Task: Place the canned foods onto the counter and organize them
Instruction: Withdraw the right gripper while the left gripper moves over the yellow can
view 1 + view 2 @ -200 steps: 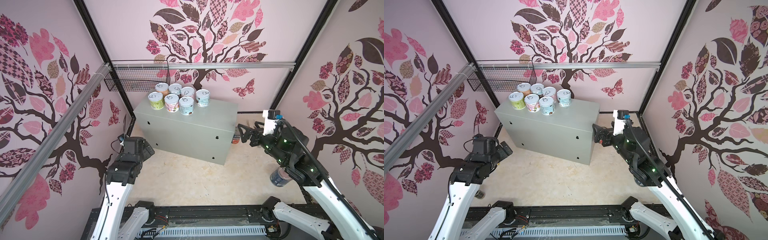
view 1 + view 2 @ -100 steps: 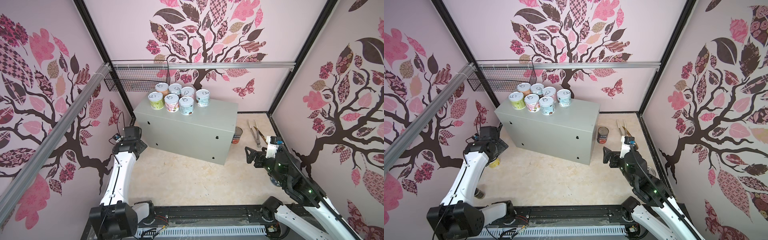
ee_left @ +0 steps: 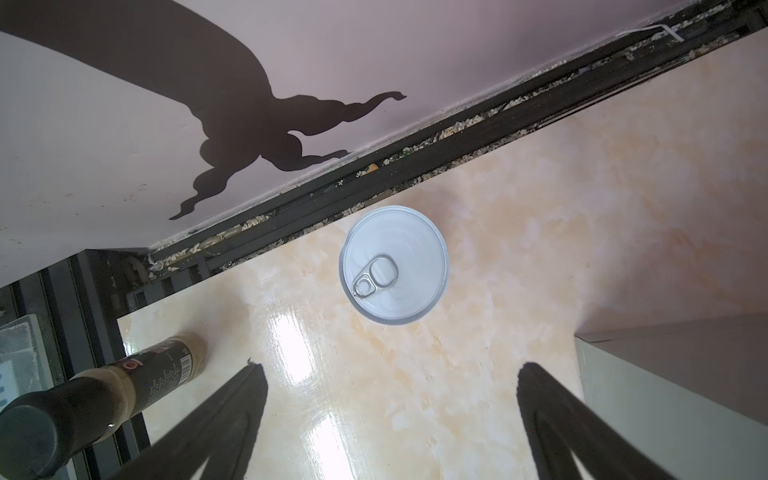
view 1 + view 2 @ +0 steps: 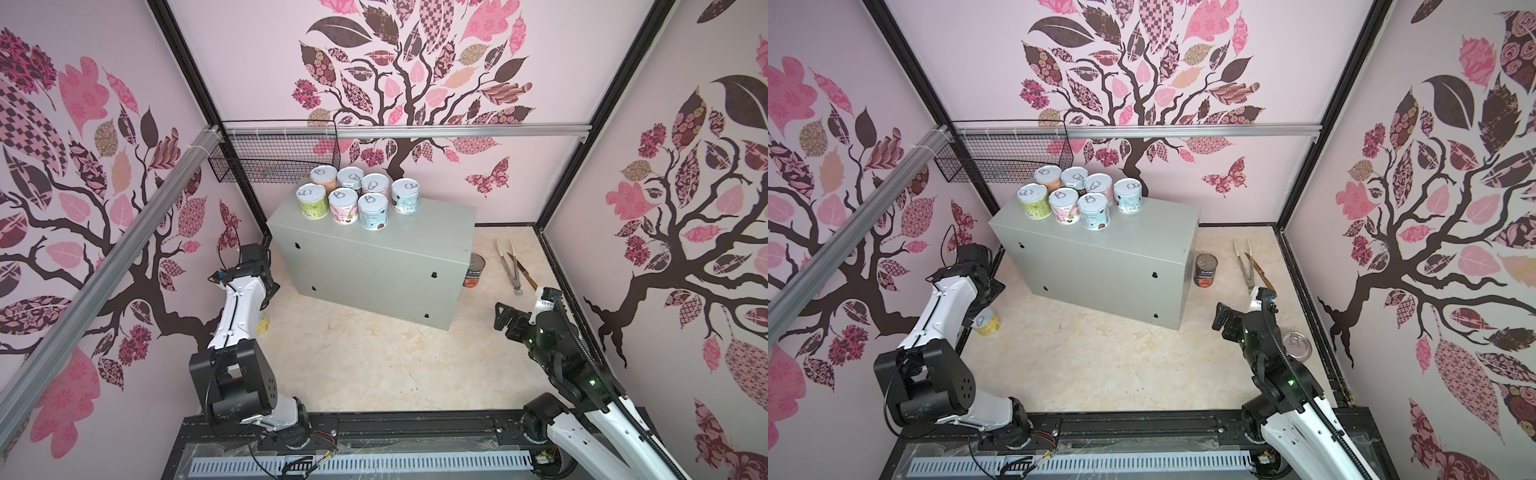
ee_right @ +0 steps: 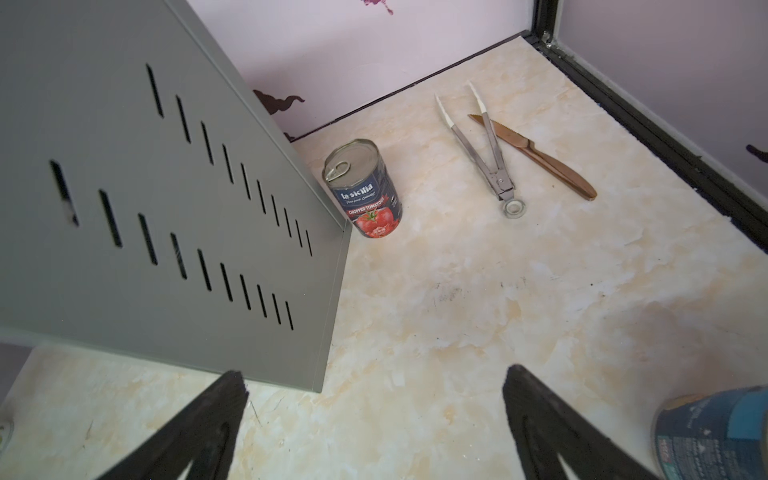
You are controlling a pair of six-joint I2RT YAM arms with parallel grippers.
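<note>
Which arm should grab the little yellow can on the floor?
Left. The left claw, open, hangs close above the short yellow pull-tab can; the right claw is across the floor, beside the tall blue-labelled can.

Pale pink walls (image 4: 257, 62) with tree decals enclose a glossy beige marbled floor (image 4: 374, 357).

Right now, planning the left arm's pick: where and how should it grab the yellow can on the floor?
Likely best: grip the yellow can across its round side wall, straight down from above; it stands upright, lid up, bare floor either side.
</note>
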